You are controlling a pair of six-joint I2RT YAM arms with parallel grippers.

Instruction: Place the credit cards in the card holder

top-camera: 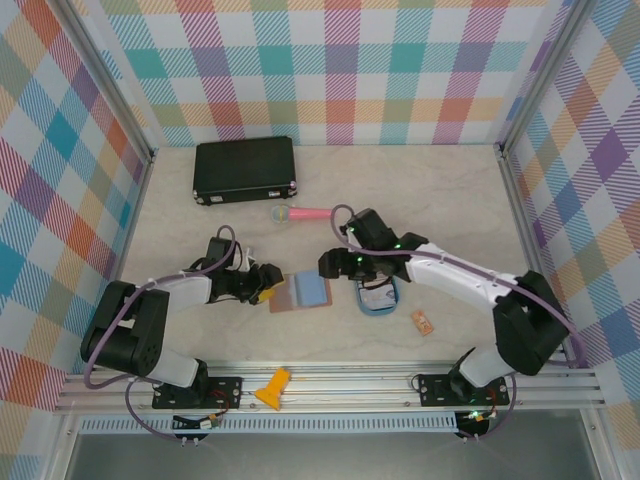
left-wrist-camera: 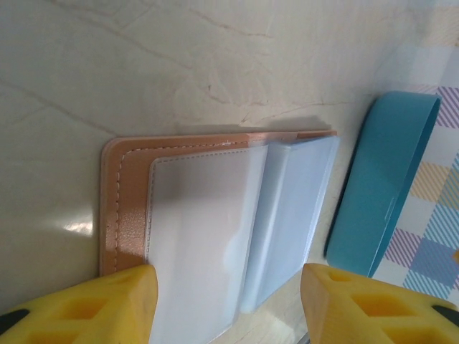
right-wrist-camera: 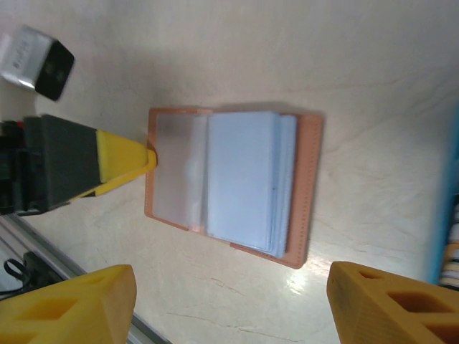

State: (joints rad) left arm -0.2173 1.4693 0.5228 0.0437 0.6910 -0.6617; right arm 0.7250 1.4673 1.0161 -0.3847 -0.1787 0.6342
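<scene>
The card holder (top-camera: 300, 292) lies open on the table, pinkish-brown leather with clear and pale blue sleeves (left-wrist-camera: 215, 215) (right-wrist-camera: 229, 183). My left gripper (top-camera: 268, 285) (left-wrist-camera: 229, 308) is open at the holder's left edge, and one yellow fingertip (right-wrist-camera: 128, 161) touches that edge. Just above the holder's right side, my right gripper (top-camera: 328, 266) (right-wrist-camera: 229, 308) hovers open with nothing between its fingers. The credit cards are mostly hidden; a few coloured flat pieces show inside the blue tray (top-camera: 380, 298) under my right arm.
The blue oval tray (left-wrist-camera: 380, 193) stands right of the holder. A small orange tag (top-camera: 422, 321) lies further right. At the back are a black case (top-camera: 245, 170) and a pink-handled object (top-camera: 305, 213). A yellow piece (top-camera: 273, 388) rests on the front rail.
</scene>
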